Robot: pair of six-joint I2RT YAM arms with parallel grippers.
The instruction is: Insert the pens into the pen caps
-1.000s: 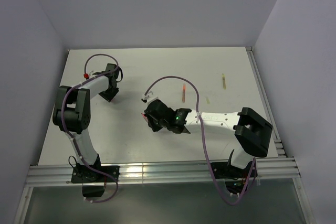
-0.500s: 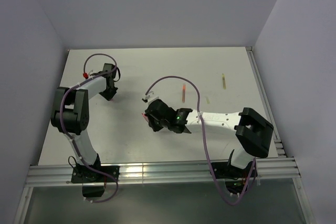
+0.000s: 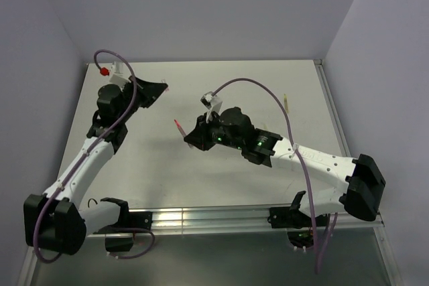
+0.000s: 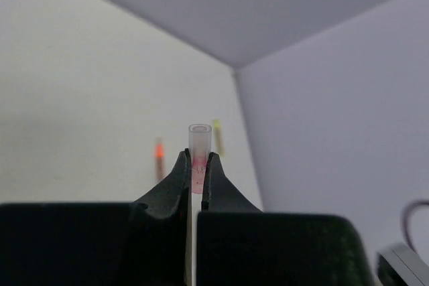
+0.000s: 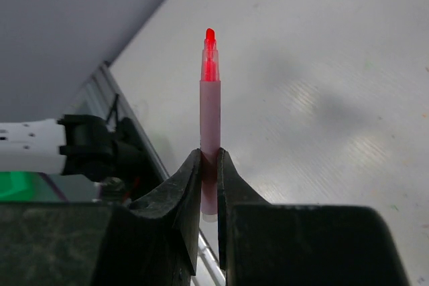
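I count three pens and one cap. One pen is in a gripper and two lie on the table [image 3: 167, 172].

The left gripper [image 4: 196, 160] is closed right down on the cap [image 4: 200, 138]. This is a short pale tube, tinted pink where the fingertips [image 4: 181, 169] pinch its lower part. Its open round mouth sticks out past the tips, pointing away from the wrist. From overhead, the left gripper [image 3: 159, 89] is over the far left part of the table. I can just make out the cap itself from up there.

The right gripper [image 5: 209, 157] is nearly closed, its jaws clamped on the red pen [image 5: 210, 108]. They hold the pale pink barrel near its back end, so most of the barrel and the bright red tip stand out beyond the fingers. Overhead, the right gripper [image 3: 190, 137] sits near the middle of the table. The red pen [image 3: 179, 127] angles up and to the left, roughly toward the left gripper. There is a clear gap between the tip and the cap, and they are not touching.

The other two pens show past the cap in the left wrist view, lying apart from each other. One is an orange-red pen [image 4: 159, 155] and the other a yellow-green pen [image 4: 216, 136]. Overhead, the yellow-green pen [image 3: 285, 102] lies near the far right edge. I can't pick out the orange-red one there.
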